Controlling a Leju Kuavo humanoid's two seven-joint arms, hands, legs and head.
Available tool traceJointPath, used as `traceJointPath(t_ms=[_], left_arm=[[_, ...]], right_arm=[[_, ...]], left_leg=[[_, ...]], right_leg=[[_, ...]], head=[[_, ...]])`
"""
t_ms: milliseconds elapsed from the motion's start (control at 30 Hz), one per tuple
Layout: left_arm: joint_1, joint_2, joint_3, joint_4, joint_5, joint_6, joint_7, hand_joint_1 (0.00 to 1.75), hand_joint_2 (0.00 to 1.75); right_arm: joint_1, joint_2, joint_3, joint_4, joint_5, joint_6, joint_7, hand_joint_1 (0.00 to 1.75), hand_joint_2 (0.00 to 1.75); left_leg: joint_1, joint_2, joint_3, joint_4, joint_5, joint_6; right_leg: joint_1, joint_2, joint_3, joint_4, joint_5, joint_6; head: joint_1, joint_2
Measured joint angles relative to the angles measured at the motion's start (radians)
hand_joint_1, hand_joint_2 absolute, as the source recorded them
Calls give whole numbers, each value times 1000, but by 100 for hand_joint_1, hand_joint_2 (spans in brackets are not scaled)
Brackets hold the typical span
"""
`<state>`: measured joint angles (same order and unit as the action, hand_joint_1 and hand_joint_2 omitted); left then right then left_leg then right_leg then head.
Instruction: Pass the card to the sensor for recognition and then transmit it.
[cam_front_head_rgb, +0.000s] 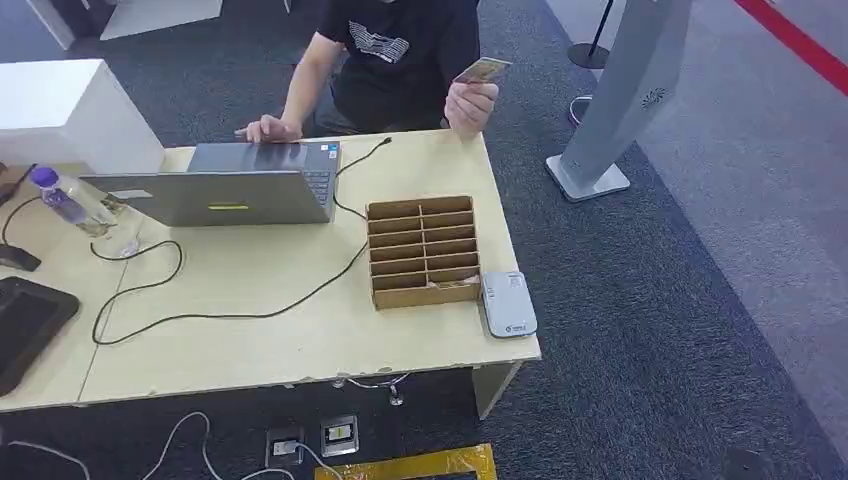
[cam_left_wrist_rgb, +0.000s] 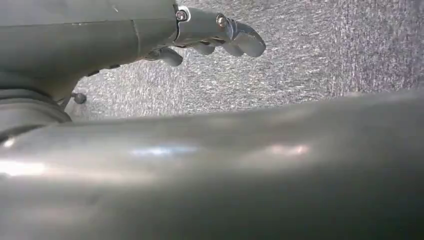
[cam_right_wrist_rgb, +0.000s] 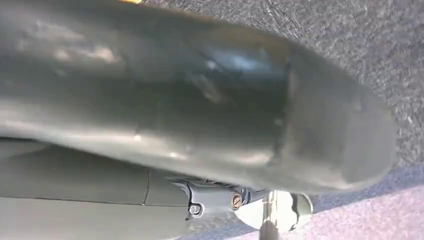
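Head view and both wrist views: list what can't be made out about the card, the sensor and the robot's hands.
- Card, head view: its face is too small to read; a person's hand holds it.
- Sensor, head view: its markings are too small to read.
- Right hand, right wrist view: a blurred dark shape covers most of it.
- Left hand, left wrist view: its fingers hang over carpet, holding nothing.

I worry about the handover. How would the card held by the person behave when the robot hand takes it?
The card looks thin, flat and unbent, so probably stiff and light. Its glossy-looking face may slip in a loose pinch.
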<state>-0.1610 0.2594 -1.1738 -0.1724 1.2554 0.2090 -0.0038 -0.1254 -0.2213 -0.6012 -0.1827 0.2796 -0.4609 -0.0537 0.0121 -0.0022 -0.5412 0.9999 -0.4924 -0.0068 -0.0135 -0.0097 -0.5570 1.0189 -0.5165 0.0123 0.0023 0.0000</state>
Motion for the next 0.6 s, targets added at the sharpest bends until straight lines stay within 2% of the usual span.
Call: traceJointPath(t_ms=[100,200,400,500,600], left_arm=[[0,5,0,0,2,0,-8,0,0],[0,13,0,0,6,0,-9,0,0],[1,16,0,0,16,0,-9,0,0],[1,16,0,0,32,3,-18,0,0],[1,16,0,0,38,7,-19,0,0]], right_arm=[[-4,-42,-17,0,-35,-32,-12,0,0],[-13,-111,-47,-1,-88,-51,-34,0,0],[-38,-294,-113,-10,-114,-54,-56,0,0],[-55,-396,-141,-18,-116,-55,-83,0,0],[-72,-472,-166,-24,-118,-56,-123,0,0]], left_leg=[[-1,0,0,0,0,0],[-3,0,0,0,-1,1],[-7,0,0,0,-1,3],[-8,0,0,0,-1,4],[-7,0,0,0,-1,4]], right_leg=[[-2,0,0,0,0,0],[-3,0,0,0,1,1],[-7,0,0,0,1,2],[-8,0,0,0,1,2],[-8,0,0,0,1,2]], head=[[1,0],[0,0],[0,0],[0,0],[0,0]])
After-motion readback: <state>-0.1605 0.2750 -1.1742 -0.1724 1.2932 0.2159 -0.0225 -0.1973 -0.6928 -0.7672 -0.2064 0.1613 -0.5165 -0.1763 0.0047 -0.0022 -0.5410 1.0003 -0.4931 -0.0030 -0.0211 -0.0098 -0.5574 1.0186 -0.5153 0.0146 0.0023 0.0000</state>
